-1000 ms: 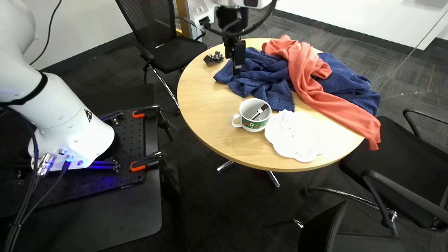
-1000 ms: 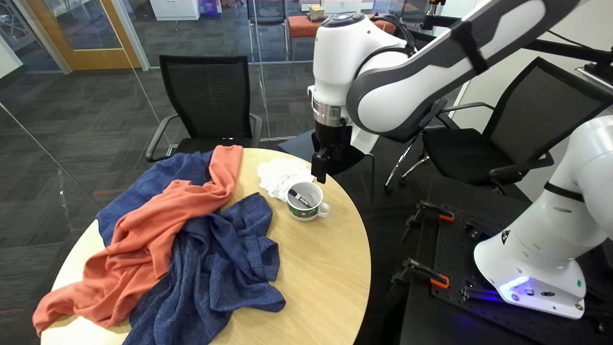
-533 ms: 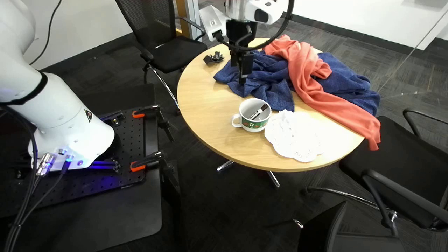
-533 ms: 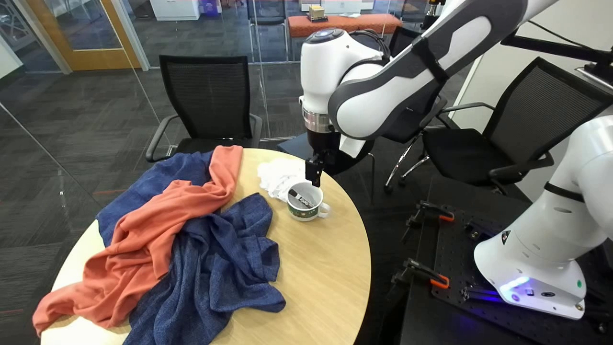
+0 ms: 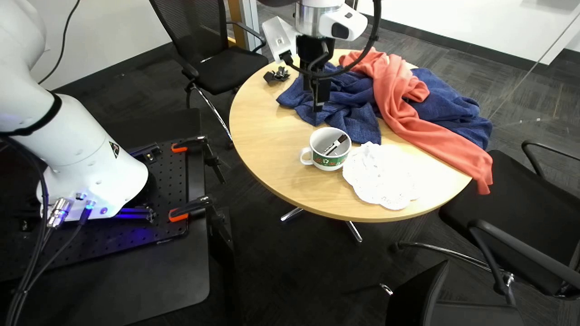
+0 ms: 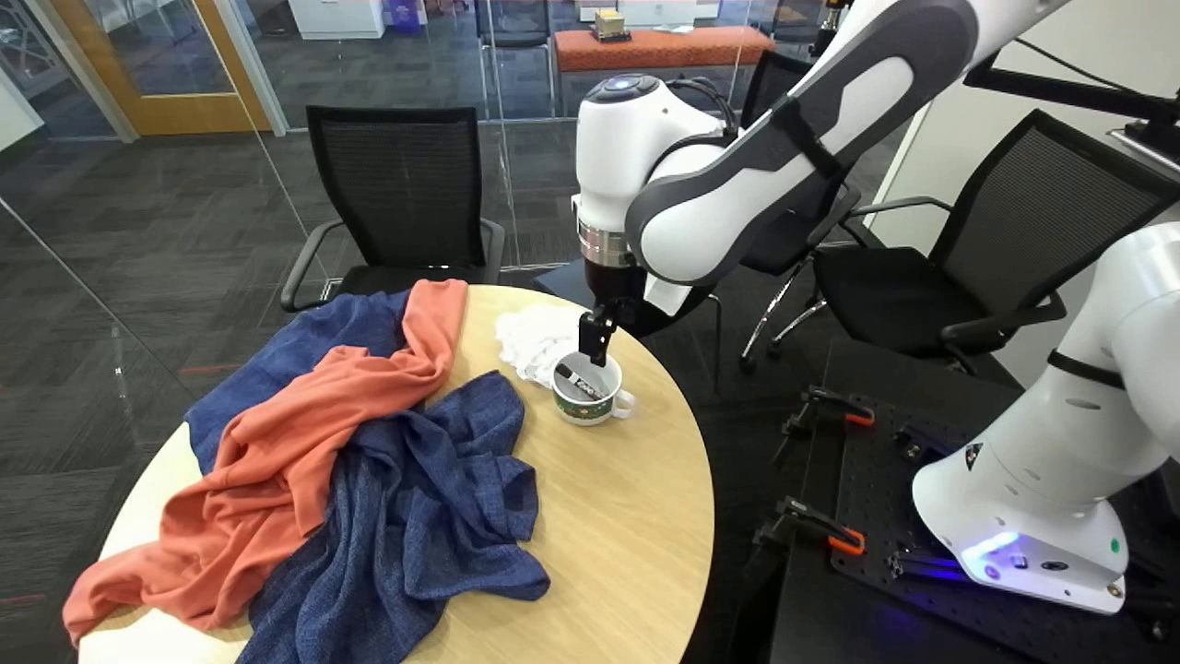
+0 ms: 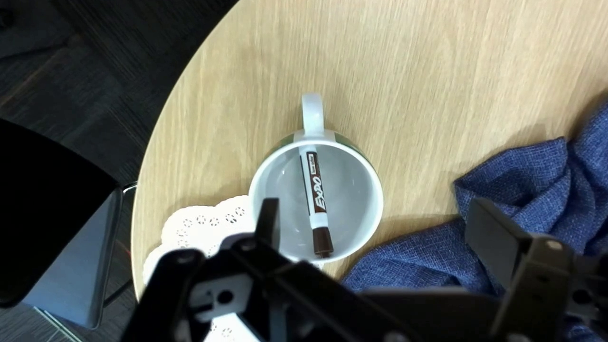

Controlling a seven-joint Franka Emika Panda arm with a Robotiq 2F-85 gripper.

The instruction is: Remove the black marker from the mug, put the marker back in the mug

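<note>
Table (image 7: 427,71): round, pale wood grain, bearing a coral cloth (image 5: 394,104) that is trailing over a blue cloth (image 5: 351,122) and hanging past the edge; a crumpled black item (image 5: 277,75) is sitting near the rim. Room: black chairs (image 6: 396,175) are standing around on dark carpet (image 6: 221,240); an orange bench (image 6: 664,51) is showing beyond glass panels (image 6: 505,175). Mug (image 7: 349,194): standing upright, band green and patterned; a white lacy cloth (image 5: 383,176) is lying just beside it. Black marker (image 7: 314,199): lying slantwise inside the mug, cap pointing away from the handle. Gripper (image 7: 380,230): hovering near the mug, higher than its rim, fingers (image 7: 494,240) standing wide apart. Lettering: the marker's dark label is reading "EXPO"; a small white box nearer the handle is carrying print too small to read surely
</note>
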